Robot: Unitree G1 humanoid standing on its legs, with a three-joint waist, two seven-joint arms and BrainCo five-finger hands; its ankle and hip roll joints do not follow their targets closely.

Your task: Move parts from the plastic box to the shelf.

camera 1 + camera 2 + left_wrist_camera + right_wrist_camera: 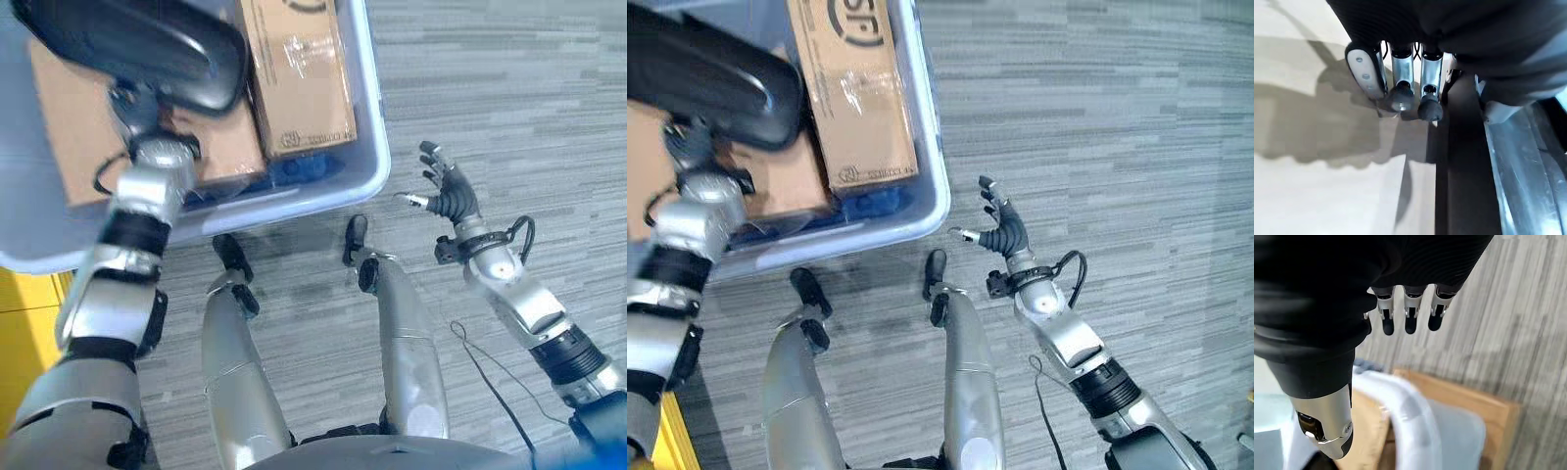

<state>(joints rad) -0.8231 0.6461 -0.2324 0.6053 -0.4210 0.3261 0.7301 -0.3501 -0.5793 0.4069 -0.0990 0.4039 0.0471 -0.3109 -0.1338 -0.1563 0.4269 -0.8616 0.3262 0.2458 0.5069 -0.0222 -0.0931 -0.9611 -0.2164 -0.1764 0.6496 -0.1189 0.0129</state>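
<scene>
The left hand [147,49] covers part of the cardboard boxes [299,78] in the plastic box [367,166], which the head views cut off at top and left, and its fingers [1400,95] grip a large black object.

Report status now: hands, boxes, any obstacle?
Left hand inside plastic box, fingers gripping a large black object. Right hand open over floor, holding nothing. No obstacle seen.
</scene>
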